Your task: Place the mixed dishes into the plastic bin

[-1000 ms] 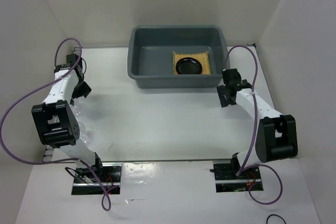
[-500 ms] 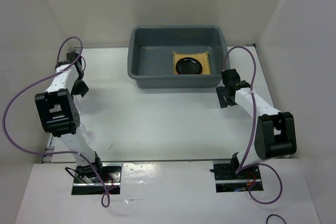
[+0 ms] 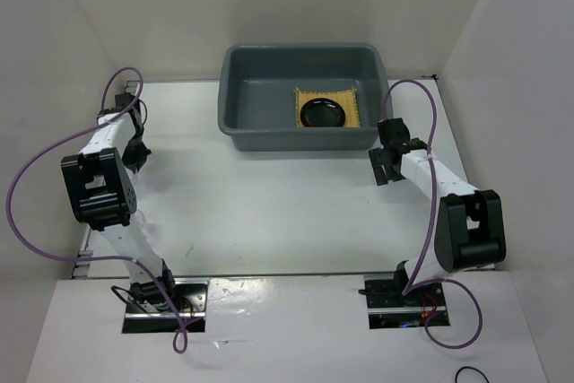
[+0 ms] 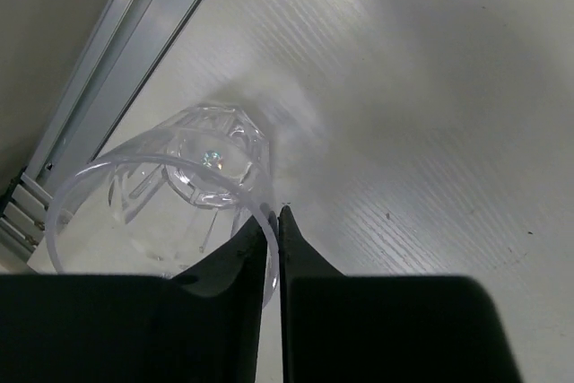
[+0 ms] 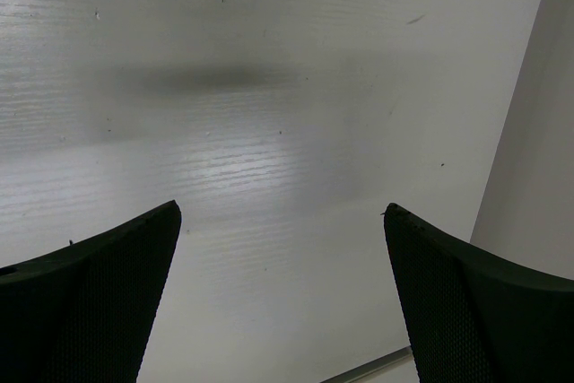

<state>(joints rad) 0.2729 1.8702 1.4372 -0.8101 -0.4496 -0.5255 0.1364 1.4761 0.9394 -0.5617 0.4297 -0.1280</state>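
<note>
black plate on mat in bin

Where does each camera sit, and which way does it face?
Top external: above and behind the bases, looking down on the table, grey bin and both arms.
Left wrist: on the left arm, facing down at a clear cup by the edge rail; left gripper pinches its wall.
Right wrist: on the right arm, facing down at the table; right gripper open.
Shared: top and left wrist both show the left gripper and edge rail.
</note>
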